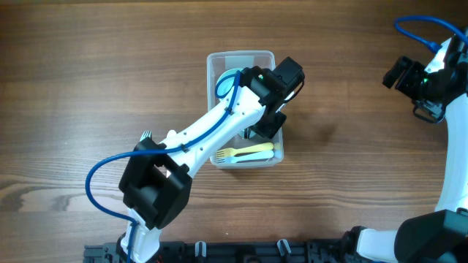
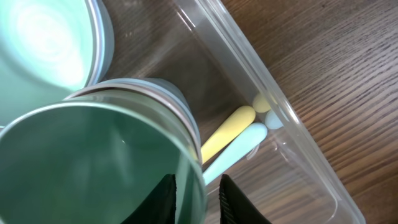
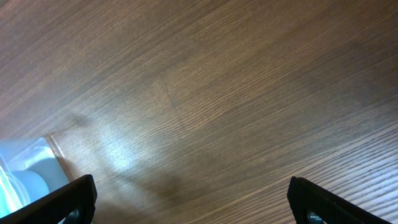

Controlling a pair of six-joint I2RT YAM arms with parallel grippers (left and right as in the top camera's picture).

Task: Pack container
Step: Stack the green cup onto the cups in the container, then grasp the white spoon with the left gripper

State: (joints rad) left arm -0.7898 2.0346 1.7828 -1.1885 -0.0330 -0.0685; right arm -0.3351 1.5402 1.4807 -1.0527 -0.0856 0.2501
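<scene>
The clear container point(image 1: 213, 73) stands at the table's centre; its wall and rim also show in the left wrist view point(image 2: 292, 124). My left gripper point(image 2: 196, 199) is down inside it, one finger inside and one outside the rim of a green cup point(image 2: 93, 162), part open around that rim. The cup seems to be the top of a small stack. A pale green bowl point(image 2: 43, 43) sits beside it. A yellow utensil point(image 1: 245, 153) and a pale blue one point(image 2: 239, 149) lie along the container's wall. My right gripper point(image 3: 193, 199) is open and empty over bare wood, far right in the overhead view point(image 1: 409, 77).
The wooden table point(image 1: 88, 73) surrounds the container. A corner of the container shows at the lower left of the right wrist view point(image 3: 31, 168). The arm bases stand at the table's front edge.
</scene>
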